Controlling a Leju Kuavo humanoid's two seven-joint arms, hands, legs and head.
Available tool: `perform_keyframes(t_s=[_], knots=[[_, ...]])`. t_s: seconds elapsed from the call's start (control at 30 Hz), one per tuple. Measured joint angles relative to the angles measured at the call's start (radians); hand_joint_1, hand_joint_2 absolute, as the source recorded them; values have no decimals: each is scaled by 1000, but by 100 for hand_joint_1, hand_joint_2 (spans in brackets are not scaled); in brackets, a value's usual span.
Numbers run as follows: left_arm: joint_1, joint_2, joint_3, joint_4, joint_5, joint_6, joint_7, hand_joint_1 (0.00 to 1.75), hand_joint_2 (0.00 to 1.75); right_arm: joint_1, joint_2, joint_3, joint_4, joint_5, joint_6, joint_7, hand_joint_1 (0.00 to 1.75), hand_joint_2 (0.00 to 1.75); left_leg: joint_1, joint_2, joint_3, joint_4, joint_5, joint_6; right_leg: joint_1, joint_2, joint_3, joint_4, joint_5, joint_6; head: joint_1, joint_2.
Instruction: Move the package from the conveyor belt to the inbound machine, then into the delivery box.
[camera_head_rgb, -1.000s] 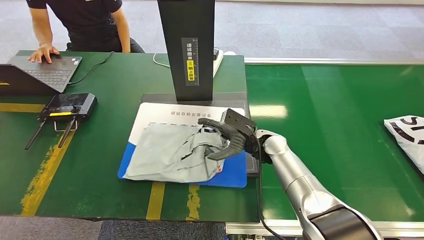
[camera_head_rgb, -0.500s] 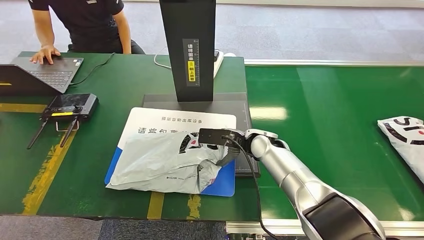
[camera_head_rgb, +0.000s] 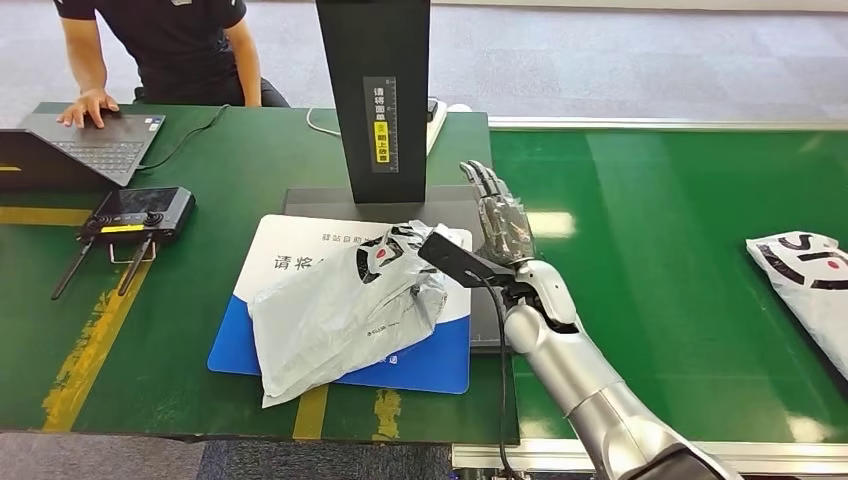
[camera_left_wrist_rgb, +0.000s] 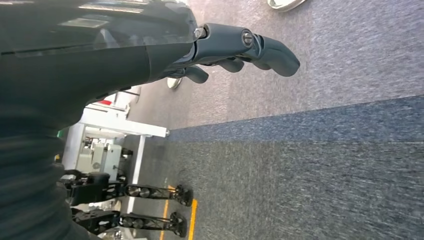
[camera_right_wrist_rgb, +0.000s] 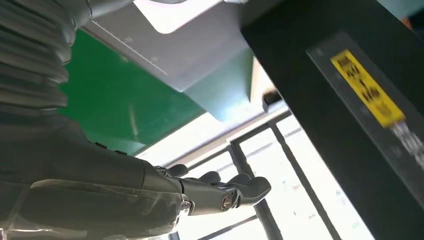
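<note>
Mat (camera_head_rgb: 300, 262) reads "请将" (rest hidden); pillar's yellow label (camera_head_rgb: 380, 132) illegible.

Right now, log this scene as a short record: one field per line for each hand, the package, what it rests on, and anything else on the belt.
right hand: raised, fingers straight and apart, holding nothing
left hand: hanging over grey carpet, fingers loosely curled, holding nothing
grey package: crumpled, lying free on the blue and white mat
mat: on the green table at the foot of the black scanner column
second package: white with black print, on the green conveyor belt
bystander: person at a laptop
</note>
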Motion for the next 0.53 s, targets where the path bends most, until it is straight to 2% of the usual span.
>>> perform_keyframes(t_s=[0.3, 0.37, 0.47, 0.53], knots=[[-5, -4, 0, 0, -1, 2, 0, 0, 175, 68, -13, -54, -140, 9, -10, -18, 0, 175, 0, 1, -1, 0, 0, 0, 0, 1, -2, 0, 0, 0, 0, 0], [-7, -5, 0, 0, -2, 2, 0, 0, 175, 77, -14, -62, -155, 9, -58, -57, 0, 175, 0, 1, -2, 0, 0, 0, 0, 1, -2, 0, 0, 0, 0, 0], [-8, -5, -1, 0, -2, 4, 4, 0, 175, 106, -4, -93, -205, 33, -179, -173, 0, 175, 0, 1, -2, 0, 0, 0, 0, 0, -2, 0, 0, 0, 0, 0], [-8, -5, -1, 0, -1, 6, 6, 0, 175, 122, 8, -116, -238, 65, -214, -213, 0, 175, 0, 1, -3, 0, 0, 0, 0, 1, -2, 0, 0, 0, 0, 0]])
